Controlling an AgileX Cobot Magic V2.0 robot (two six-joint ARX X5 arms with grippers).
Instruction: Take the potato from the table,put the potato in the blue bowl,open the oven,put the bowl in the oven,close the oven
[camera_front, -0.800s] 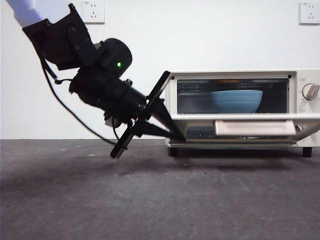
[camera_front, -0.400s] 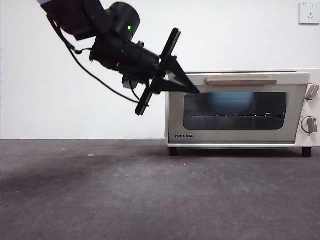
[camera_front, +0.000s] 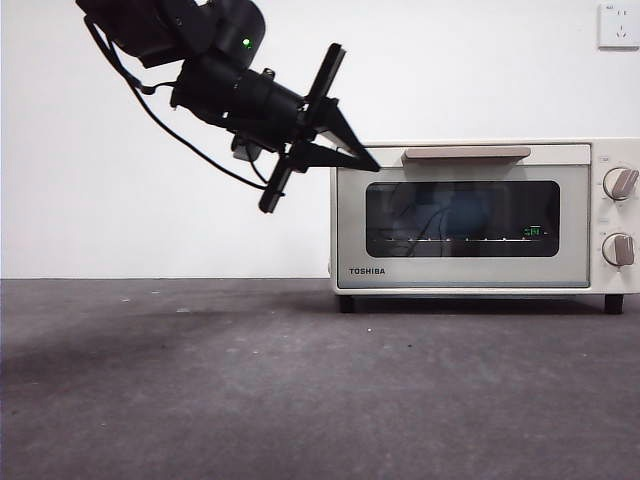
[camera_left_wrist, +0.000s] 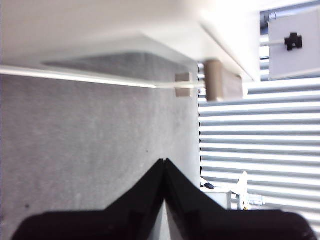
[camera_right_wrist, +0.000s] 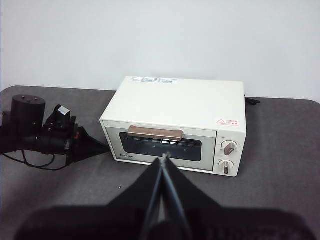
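Note:
The cream oven (camera_front: 480, 215) stands on the table (camera_front: 300, 390) with its dark glass door closed and the beige handle (camera_front: 466, 153) along the top. Behind the glass, the blue bowl (camera_front: 468, 212) shows only as a dim bluish shape. The potato is hidden. My left gripper (camera_front: 368, 162) is shut and empty, its tips just off the door's upper left corner. In the left wrist view the left gripper (camera_left_wrist: 164, 162) points past the handle (camera_left_wrist: 222, 86). My right gripper (camera_right_wrist: 164, 157) is shut, hovering high and well back from the oven (camera_right_wrist: 175, 122).
Two knobs (camera_front: 620, 183) sit on the oven's right side. The left arm (camera_right_wrist: 47, 135) reaches in from the oven's left with a cable trailing behind it. Wall sockets (camera_front: 618, 22) are mounted behind.
The oven door swung up from hanging open to fully closed. The left gripper rose with it, then drew slightly up and away from the door's corner.

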